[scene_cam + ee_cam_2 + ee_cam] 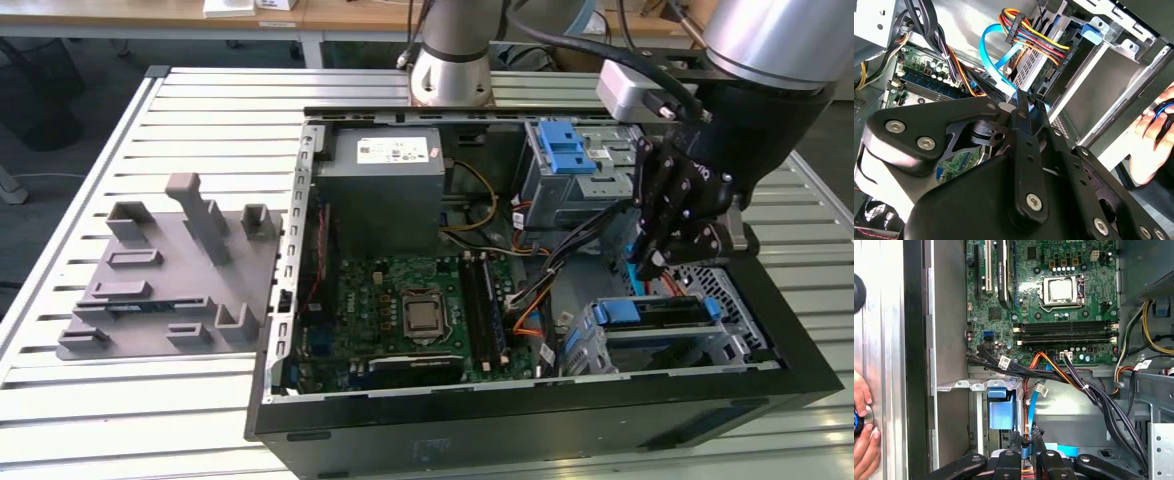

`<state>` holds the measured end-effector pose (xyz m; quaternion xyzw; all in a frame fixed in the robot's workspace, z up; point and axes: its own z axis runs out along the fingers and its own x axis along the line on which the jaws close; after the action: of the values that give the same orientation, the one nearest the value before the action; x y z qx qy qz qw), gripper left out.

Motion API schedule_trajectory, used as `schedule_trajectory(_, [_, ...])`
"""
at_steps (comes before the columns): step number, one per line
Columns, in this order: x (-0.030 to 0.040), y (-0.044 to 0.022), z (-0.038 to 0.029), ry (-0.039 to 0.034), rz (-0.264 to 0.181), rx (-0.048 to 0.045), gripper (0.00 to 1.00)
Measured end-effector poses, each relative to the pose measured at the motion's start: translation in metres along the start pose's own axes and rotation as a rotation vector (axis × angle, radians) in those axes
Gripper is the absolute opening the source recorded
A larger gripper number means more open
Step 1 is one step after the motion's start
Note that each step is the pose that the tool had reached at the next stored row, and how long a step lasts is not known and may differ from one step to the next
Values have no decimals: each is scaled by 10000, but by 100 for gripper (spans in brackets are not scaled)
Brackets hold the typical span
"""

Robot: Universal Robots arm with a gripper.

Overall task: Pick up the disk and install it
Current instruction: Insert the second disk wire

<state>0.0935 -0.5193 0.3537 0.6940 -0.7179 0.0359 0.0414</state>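
The disk [657,312], with its blue rail showing, lies slotted in the lower drive cage at the front right of the open computer case [534,420]. In the second wrist view the disk's rear face [1026,65] carries a multicoloured power plug [1029,37]. My gripper [651,265] hangs just above that cage, fingers pointing down. A thin blue data cable [991,55] loops down to the fingertips, and the gripper [1015,102] is closed on its end. In the first wrist view the same cable [1029,410] runs down between the two fingers [1010,456].
A blue latch [566,148] tops the upper drive cage. The motherboard [407,300] and grey power supply [387,165] fill the case's left. Cable bundles [1079,385] cross near the cage. A grey fixture [167,270] lies on the slatted table. A person's hand [861,435] rests beside the case.
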Motion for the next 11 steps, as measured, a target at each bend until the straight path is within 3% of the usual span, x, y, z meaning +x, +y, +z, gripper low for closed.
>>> schedule_trajectory(11, [-1, -5, 1, 1, 1, 2, 23])
